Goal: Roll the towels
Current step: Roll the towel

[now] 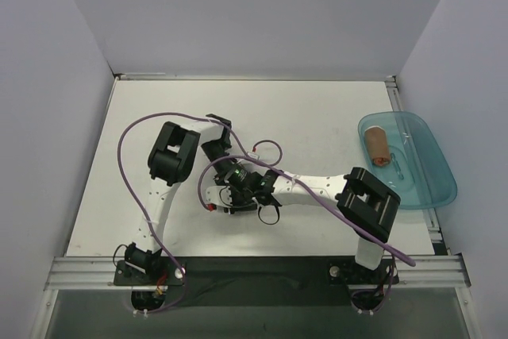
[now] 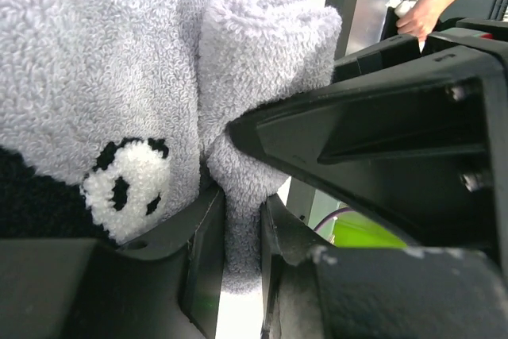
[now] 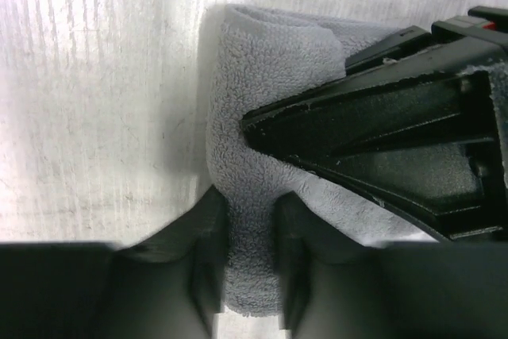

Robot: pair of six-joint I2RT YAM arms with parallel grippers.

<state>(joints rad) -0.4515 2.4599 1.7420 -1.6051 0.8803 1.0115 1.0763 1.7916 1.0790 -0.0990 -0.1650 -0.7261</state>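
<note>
The left gripper [image 2: 242, 224] and right gripper [image 3: 250, 224] are both pinching the light grey towel [image 2: 262, 45], each with its fingers pressed onto the bunched terry. This is happening well left of the teal tray [image 1: 425, 160], where the rust-brown towel [image 1: 375, 146] is lying rolled. Risk: both sets of fingers are crowding the same fold, so one arm moving alone is likely clashing with the other or dragging cloth out of its pinch, and the loose-looking bundle is probably springing open on any release.
</note>
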